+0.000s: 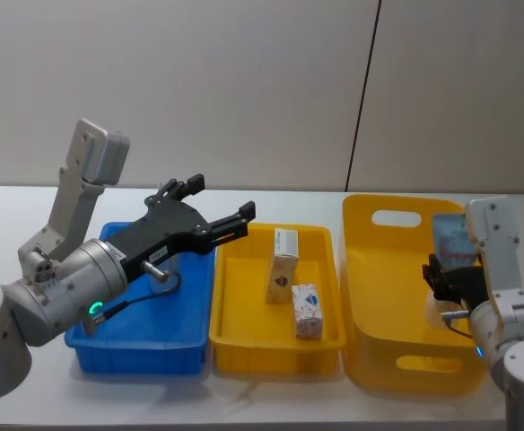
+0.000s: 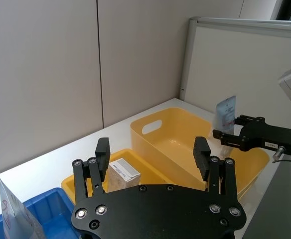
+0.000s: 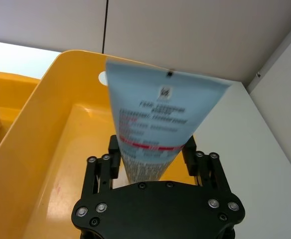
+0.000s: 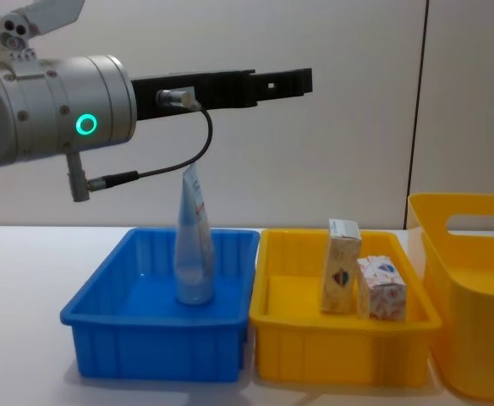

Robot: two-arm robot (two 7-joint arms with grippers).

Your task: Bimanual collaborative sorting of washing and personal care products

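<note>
Above the large yellow bin (image 1: 397, 296) | right pincer (image 3: 152, 150) releasing pale blue pack (image 3: 160, 109), long axis upright, bin floor straight below | left pincer (image 2: 152, 149) spread empty, raised by blue bin (image 1: 136, 346), farther off.

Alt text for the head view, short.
Right gripper releases a pale blue pack over the large yellow bin. Left gripper hangs open above the right edge of the blue bin. A beige carton and a patterned carton stand in the middle yellow tray.

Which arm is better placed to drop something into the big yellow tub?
Right: the right gripper is releasing a pale blue package above the big yellow tub. The left gripper hangs open, empty, farther off.
</note>
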